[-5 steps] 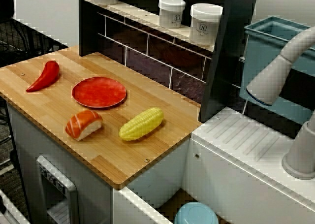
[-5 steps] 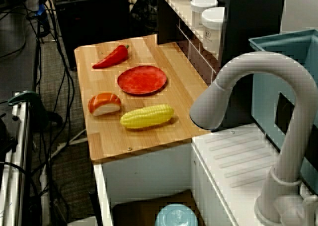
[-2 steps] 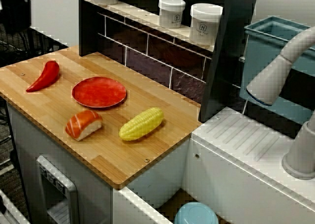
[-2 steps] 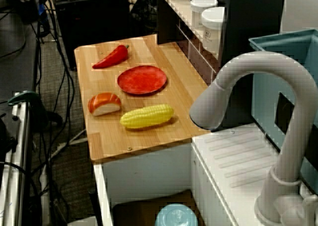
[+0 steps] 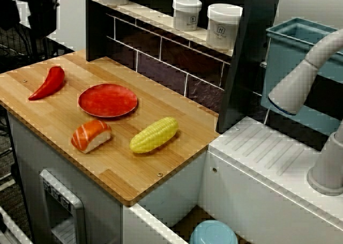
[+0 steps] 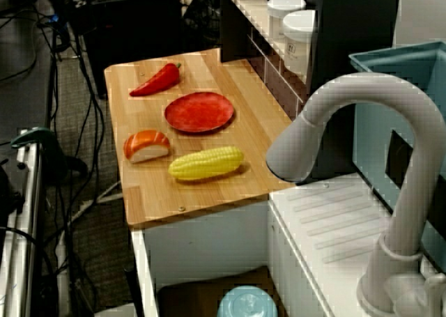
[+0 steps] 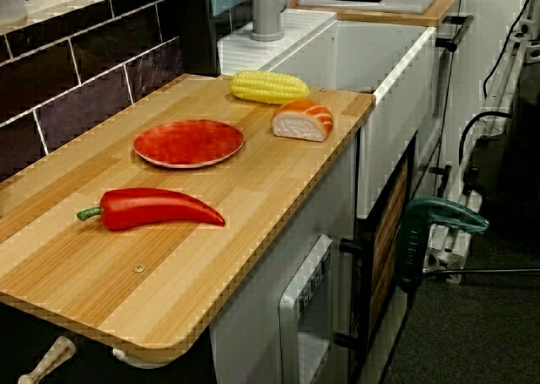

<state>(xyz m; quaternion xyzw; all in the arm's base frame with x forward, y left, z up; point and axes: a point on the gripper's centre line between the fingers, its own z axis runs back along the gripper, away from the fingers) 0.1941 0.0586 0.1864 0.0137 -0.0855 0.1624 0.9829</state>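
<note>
Lying flat on wooden counter (image 7: 253,190): glossy red chili pepper (image 7: 160,208), curved, green stem; jaws only dark blur, width untellable.

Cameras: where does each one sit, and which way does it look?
High view from the front: above the front corner, looking down at the counter; a dark blur at top left may be the arm, no claw clear.
View from the faucet end: behind the faucet, looking along the counter to the pepper; no robot part clear.
Low view from the pepper end: looking back toward the faucet; no robot part.
All share the plate, sushi and corn.
</note>
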